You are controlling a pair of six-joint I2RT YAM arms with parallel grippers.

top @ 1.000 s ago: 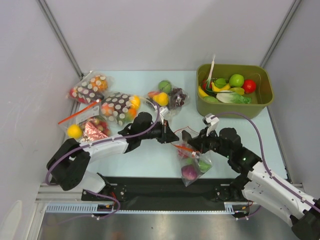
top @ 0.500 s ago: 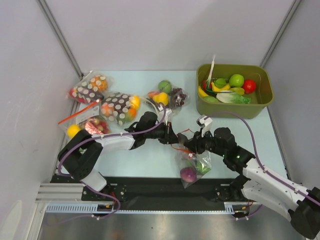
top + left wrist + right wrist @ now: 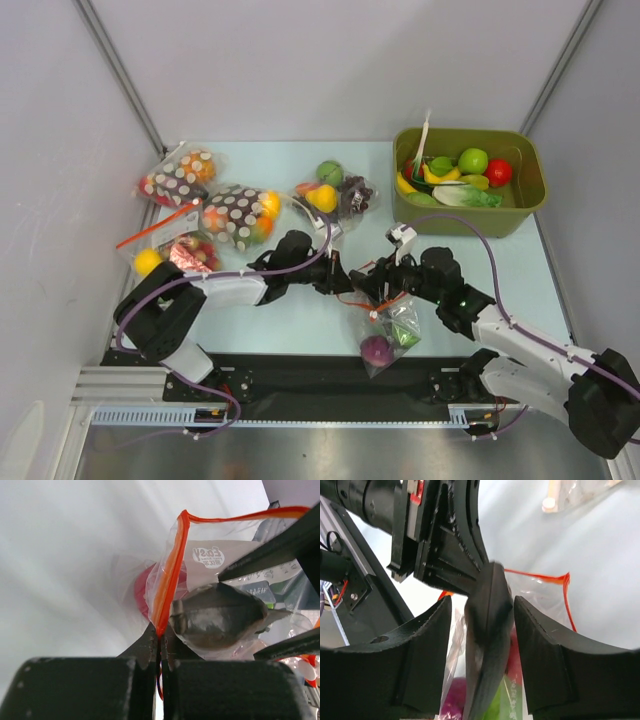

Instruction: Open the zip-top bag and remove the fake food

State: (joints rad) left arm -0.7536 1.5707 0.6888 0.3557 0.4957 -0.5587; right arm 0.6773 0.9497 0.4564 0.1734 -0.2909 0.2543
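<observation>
Pinching one end of the red-orange zip strip, the left gripper is sitting fully closed, its jaws meeting on the film at lower centre of the left wrist view. On the right gripper the fingers are standing apart and bracketing the grey fish. A thin gap is showing on the fish's left side, so nothing is looking clamped. Cannot tell whether the fish is lying clear of the film or just inside the mouth.

The bag is lying at lower centre of the top view, mouth between the two grippers. The purple piece and green piece are resting at its far end, and the red ball is showing behind the strip.

Judgement: the fish is the piece being worked out.
- Left should be holding the strip taut, mouth pulled wide.
- Right should be closing squarely across the fish's body, catching no film.
- Draw out along the mouth's line.
- Risk: snagged plastic dragging the whole bag.
</observation>
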